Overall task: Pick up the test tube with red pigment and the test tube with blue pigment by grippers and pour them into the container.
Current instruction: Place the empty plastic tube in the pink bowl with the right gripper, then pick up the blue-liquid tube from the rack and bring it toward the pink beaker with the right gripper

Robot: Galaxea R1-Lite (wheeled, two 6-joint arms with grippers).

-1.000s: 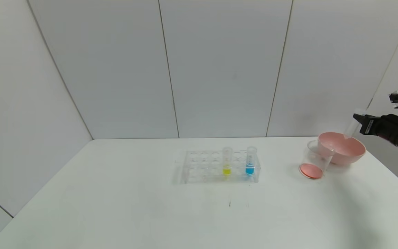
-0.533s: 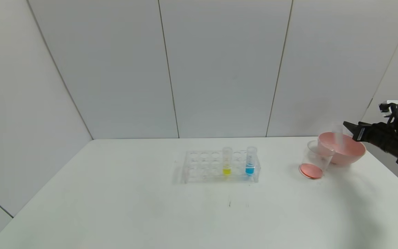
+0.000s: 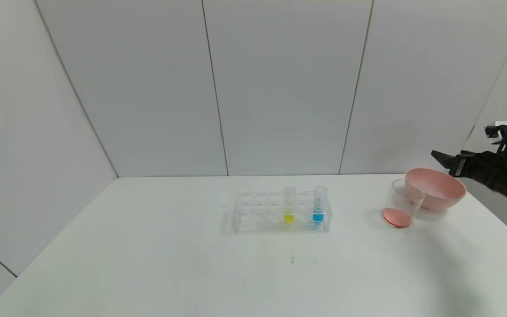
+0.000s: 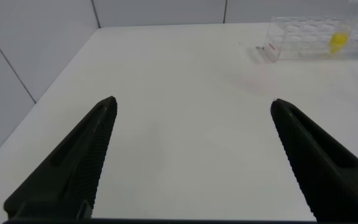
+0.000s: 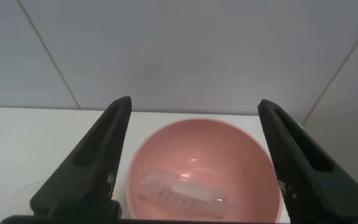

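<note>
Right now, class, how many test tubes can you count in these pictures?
3: the yellow tube and the test tube with blue pigment stand in the rack; an emptied tube lies in the pink bowl. None seem hidden.

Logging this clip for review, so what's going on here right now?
The right gripper hangs open above the pink bowl, where an emptied clear tube lies. Beside the bowl, the clear cup holds orange-red liquid, so the red pour looks done. The blue tube stands in the rack next to a yellow tube, not yet poured. The left gripper is open, off to the rack's left above the table.
</note>
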